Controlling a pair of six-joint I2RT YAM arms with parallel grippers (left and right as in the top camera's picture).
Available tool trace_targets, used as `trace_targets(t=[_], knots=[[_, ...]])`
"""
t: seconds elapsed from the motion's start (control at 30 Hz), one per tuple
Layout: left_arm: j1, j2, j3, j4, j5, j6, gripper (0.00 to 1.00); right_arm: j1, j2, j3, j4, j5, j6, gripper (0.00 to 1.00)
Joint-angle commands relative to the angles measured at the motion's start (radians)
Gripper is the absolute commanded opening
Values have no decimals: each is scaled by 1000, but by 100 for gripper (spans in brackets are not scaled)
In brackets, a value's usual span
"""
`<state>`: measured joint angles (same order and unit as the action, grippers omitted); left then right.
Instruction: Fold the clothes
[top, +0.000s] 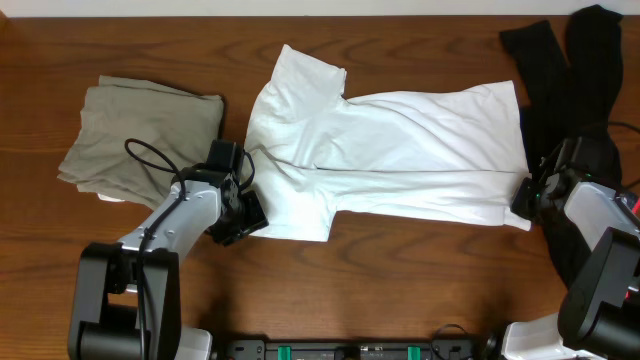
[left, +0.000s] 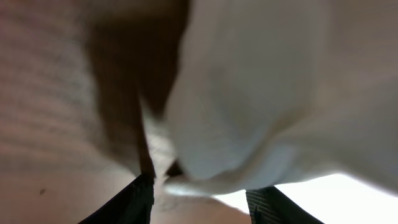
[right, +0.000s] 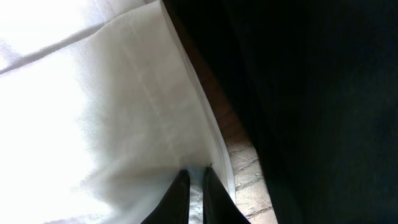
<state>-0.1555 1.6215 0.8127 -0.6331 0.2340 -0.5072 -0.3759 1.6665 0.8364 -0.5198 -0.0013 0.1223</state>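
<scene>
Your right hand (right: 196, 177) is pinching the hem of the white T-shirt (top: 400, 150) lying across the desk's (top: 40, 40) middle while your left hand (left: 199, 190), spread at its other end, is probably needing to close before folding.

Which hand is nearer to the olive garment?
Left. The left hand is just right of the olive garment, at the edge of the white shirt; the right hand grips its far hem.
</scene>
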Motion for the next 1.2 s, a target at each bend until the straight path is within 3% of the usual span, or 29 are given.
trace_targets(t=[0.0,0.1,0.13,0.2,0.23,0.43,0.57,0.67,0.93,1.17], knots=[[-1,8,-4,19,20,43,51,-16,21,-27,-22,42,12,8],[-1,8,-4,26,21,43,49,-16,21,-27,-22,42,12,8],[-1,8,-4,24,21,43,41,-16,21,-27,-22,42,12,8],[-1,8,-4,14,34,43,13,-16,21,-27,-23,42,12,8],[-1,8,-4,10,56,43,6,-16,21,-27,-23,41,12,8],[-1,-23,-1,23,451,137,6,-16,21,-27,-22,42,12,8],[0,-80,5,95,634,212,6,-16,21,-27,-22,41,12,8],[2,-127,5,238,605,191,6,-16,21,-27,-22,34,12,8],[2,-150,5,583,229,-25,6,-16,21,-27,-23,23,12,8],[2,-144,5,727,141,-153,6,-16,21,-27,-22,20,12,9]])
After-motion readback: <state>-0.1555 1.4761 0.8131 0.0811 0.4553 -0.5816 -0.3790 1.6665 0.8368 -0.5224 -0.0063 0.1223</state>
